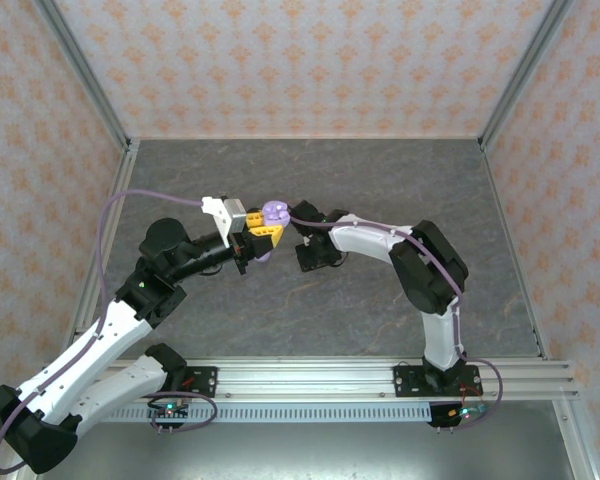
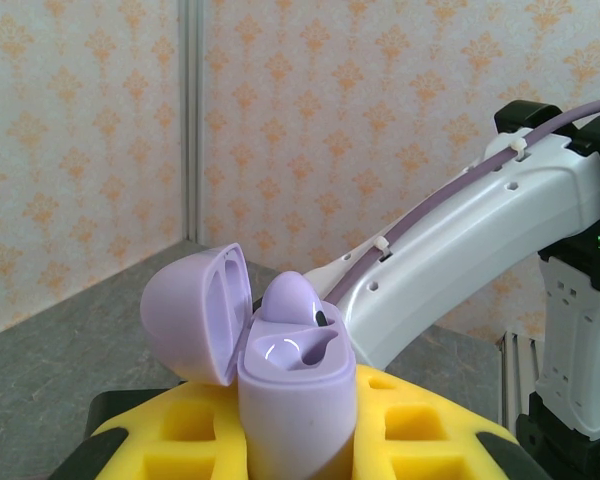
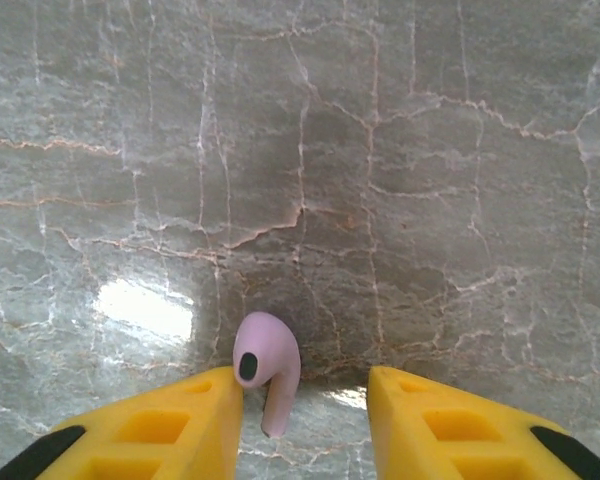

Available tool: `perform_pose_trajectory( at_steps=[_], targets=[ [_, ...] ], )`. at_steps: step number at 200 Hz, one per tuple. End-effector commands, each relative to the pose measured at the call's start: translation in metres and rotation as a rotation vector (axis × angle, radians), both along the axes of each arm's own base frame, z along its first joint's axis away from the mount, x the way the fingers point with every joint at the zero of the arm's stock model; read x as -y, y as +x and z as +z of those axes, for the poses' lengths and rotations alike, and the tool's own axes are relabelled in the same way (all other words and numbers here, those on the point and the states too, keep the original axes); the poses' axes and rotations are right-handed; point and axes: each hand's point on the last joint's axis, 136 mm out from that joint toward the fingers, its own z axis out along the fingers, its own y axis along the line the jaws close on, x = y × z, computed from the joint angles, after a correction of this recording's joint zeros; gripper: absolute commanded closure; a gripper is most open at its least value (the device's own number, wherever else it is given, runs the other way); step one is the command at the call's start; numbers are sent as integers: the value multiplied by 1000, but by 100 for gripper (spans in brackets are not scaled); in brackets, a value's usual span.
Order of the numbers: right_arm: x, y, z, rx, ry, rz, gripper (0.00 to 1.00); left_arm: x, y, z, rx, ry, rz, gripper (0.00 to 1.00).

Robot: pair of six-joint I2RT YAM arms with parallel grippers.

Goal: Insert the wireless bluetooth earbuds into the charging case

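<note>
Currently the left hand (image 2: 298, 445) is clamped on a lilac rounded plastic charging case (image 2: 295, 390) with its lid open and one lilac earbud (image 2: 288, 298) seated inside. The right hand (image 3: 305, 425) stands parted above the grey marbled surface (image 3: 400, 150). A second lilac stemmed earbud (image 3: 268, 362) touches just one yellow finger (image 3: 170, 420).

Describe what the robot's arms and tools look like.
The left arm and right arm are white shells with black joints, a lilac cable tied along each. The left tool and right tool have blocky yellow fingers with square recesses.
</note>
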Motion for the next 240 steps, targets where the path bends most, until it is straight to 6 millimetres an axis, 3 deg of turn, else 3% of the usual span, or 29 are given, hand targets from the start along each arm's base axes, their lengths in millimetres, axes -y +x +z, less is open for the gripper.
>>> perform_pose_trajectory(
  at_steps=[1, 96, 240],
  targets=[
    [-4, 2, 27, 27, 36, 13, 61, -2, 0, 6, 31, 3, 15, 98],
    [-7, 11, 20, -20, -59, 56, 63, -3, -1, 6, 33, 5, 19, 98],
    [-8, 13, 1, -73, -109, 74, 77, -3, -1, 4, 29, 12, 22, 98]
  ],
)
